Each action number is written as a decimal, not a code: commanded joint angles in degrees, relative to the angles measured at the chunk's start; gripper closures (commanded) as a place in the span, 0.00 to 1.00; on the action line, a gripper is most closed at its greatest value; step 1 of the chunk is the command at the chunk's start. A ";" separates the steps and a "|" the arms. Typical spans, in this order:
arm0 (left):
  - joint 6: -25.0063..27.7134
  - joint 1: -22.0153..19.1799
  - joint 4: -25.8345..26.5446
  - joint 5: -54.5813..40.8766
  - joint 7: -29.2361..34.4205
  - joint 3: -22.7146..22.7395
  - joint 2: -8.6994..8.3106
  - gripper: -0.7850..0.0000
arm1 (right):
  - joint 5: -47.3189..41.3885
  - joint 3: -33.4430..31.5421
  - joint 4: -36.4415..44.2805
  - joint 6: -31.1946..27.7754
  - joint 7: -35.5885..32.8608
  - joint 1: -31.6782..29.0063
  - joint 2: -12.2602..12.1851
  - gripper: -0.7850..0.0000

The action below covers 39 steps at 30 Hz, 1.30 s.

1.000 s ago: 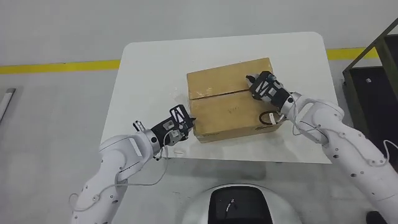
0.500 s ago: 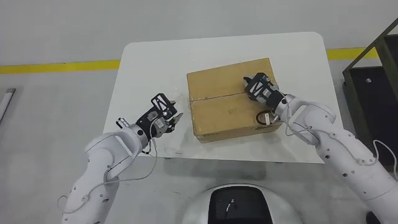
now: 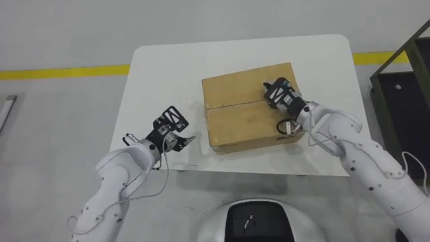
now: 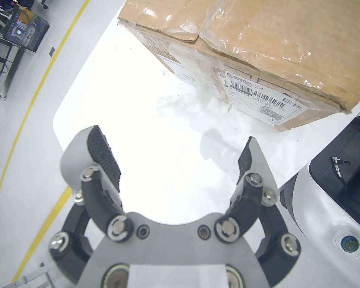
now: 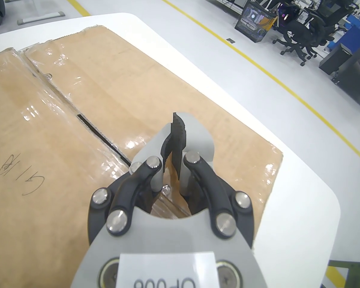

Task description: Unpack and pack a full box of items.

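Observation:
A closed cardboard box (image 3: 235, 93) with clear tape over its centre seam sits on the white table (image 3: 161, 74). My left gripper (image 3: 183, 129) hovers open above the table, off the box's left end and apart from it. In the left wrist view the open left gripper (image 4: 172, 136) has bare table between its pads, with the box (image 4: 273, 31) and its barcode label (image 4: 258, 97) beyond. My right gripper (image 3: 271, 89) is over the box top by the seam. The right wrist view has this gripper (image 5: 177, 121) shut, its fingers pressed together just above the cardboard (image 5: 108, 76).
A dark metal frame (image 3: 403, 87) stands off the table's right side. Yellow floor tape (image 3: 60, 72) runs behind the table. Bare table lies left of and behind the box, and the front edge is close to the box.
My left gripper has drawn back from the box's left end toward the table's front left. The right gripper stayed almost in place over the box top.

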<state>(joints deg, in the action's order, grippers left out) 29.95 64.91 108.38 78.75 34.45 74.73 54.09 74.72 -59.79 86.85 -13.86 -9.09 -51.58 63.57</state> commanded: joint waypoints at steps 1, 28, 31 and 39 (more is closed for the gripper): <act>-0.13 0.35 -0.05 0.02 -0.61 -0.11 0.02 0.00 | 0.13 -0.30 -0.09 -0.30 -0.19 -0.10 0.05 1.00; -26.45 -7.15 -17.02 5.16 -15.52 -13.51 5.79 0.00 | 1.32 -1.65 0.14 -3.01 -1.01 -0.41 1.11 1.00; -27.97 -7.91 -17.63 3.76 -16.80 -13.40 6.32 0.00 | 1.53 -1.73 0.09 -3.13 -1.14 -0.37 1.23 1.00; -30.96 -10.50 -18.97 0.81 -17.77 -12.78 7.59 0.00 | 1.83 -2.12 -0.12 -3.38 -1.19 -0.39 1.54 1.00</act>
<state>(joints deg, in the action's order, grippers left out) -0.64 54.59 89.62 80.18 16.98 61.87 61.51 76.49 -61.85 86.77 -17.26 -10.26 -51.95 65.07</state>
